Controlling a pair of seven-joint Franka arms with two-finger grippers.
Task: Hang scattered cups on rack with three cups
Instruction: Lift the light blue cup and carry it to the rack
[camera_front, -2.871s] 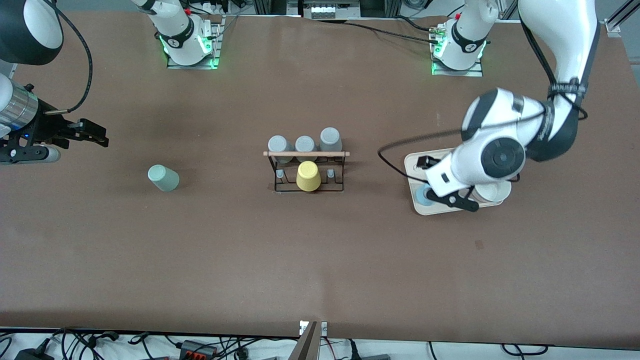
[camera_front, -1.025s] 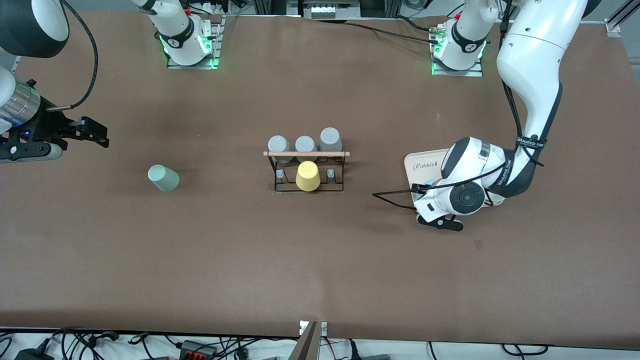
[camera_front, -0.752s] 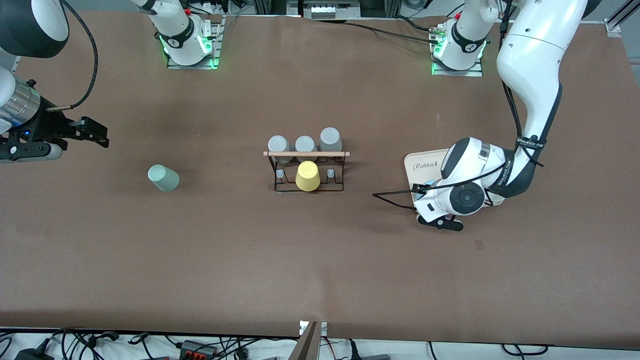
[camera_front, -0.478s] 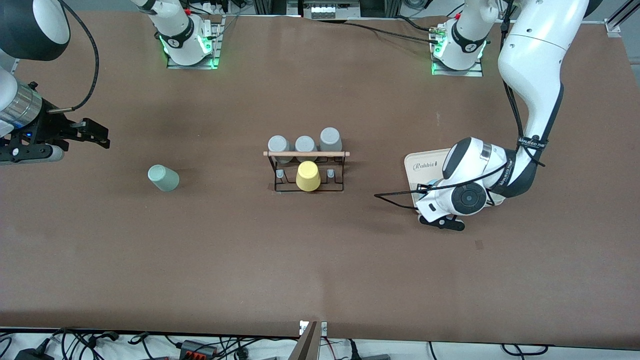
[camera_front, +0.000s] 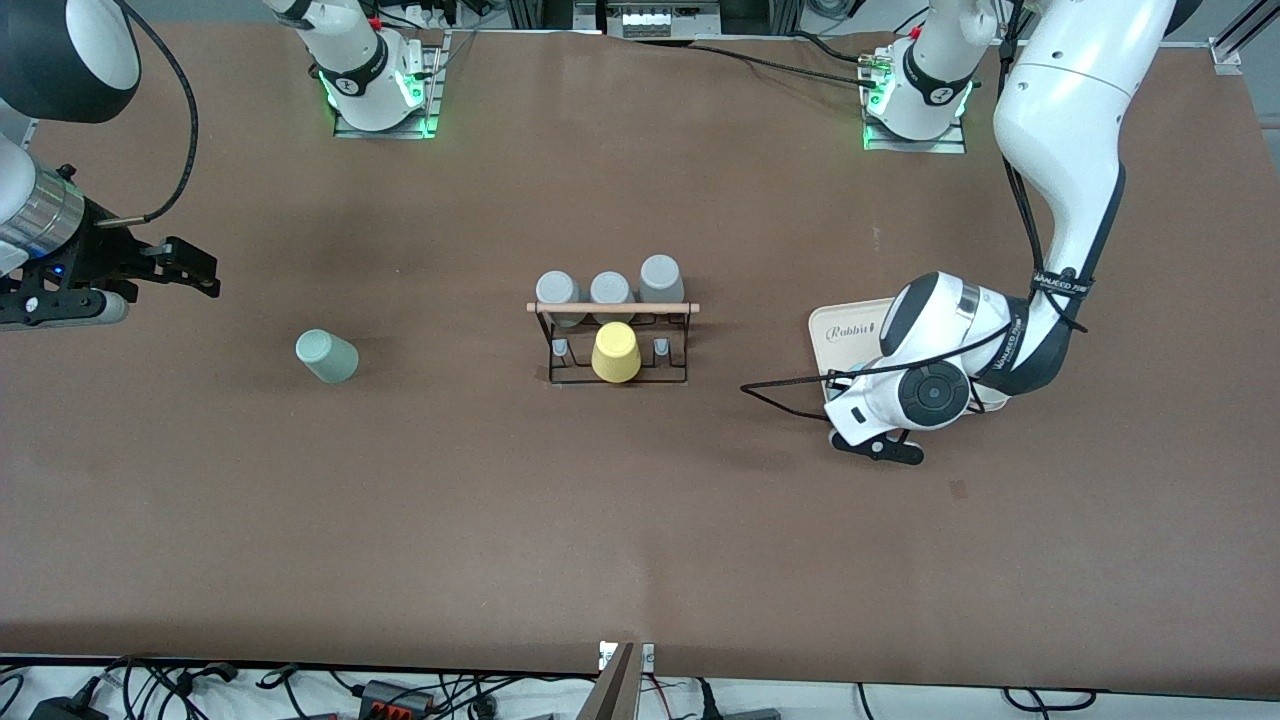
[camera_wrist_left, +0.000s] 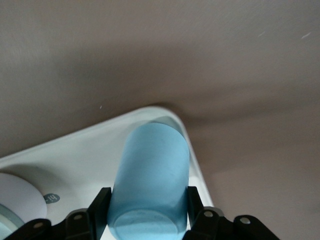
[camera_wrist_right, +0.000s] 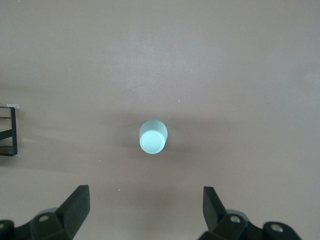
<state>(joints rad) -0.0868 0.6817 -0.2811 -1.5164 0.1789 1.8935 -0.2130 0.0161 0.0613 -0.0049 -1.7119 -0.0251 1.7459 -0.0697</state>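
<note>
My left gripper (camera_wrist_left: 147, 201) is shut on the light blue cup (camera_wrist_left: 150, 175), one finger on each side, at a corner of the pale tray (camera_wrist_left: 75, 160). In the front view the left gripper (camera_front: 848, 388) is low over the tray (camera_front: 840, 325), and the arm's hand hides the blue cup. The sage green cup (camera_front: 326, 356) stands mouth down on the table toward the right arm's end. My right gripper (camera_front: 200, 274) hangs open and empty, with the green cup (camera_wrist_right: 153, 136) ahead of its fingers (camera_wrist_right: 75, 202). The black wire rack (camera_front: 612, 308) with its wooden rod stands mid-table.
Three grey cups (camera_front: 610, 289) sit on the rack's farther row and a yellow cup (camera_front: 616, 352) on its nearer row, between two bare pegs. A white round object (camera_wrist_left: 15, 195) lies on the tray. An edge of the rack (camera_wrist_right: 10, 131) shows in the right wrist view.
The left arm has come down from above the tray and now grips the blue cup; it is on the move at this moment. The right arm has barely moved.
</note>
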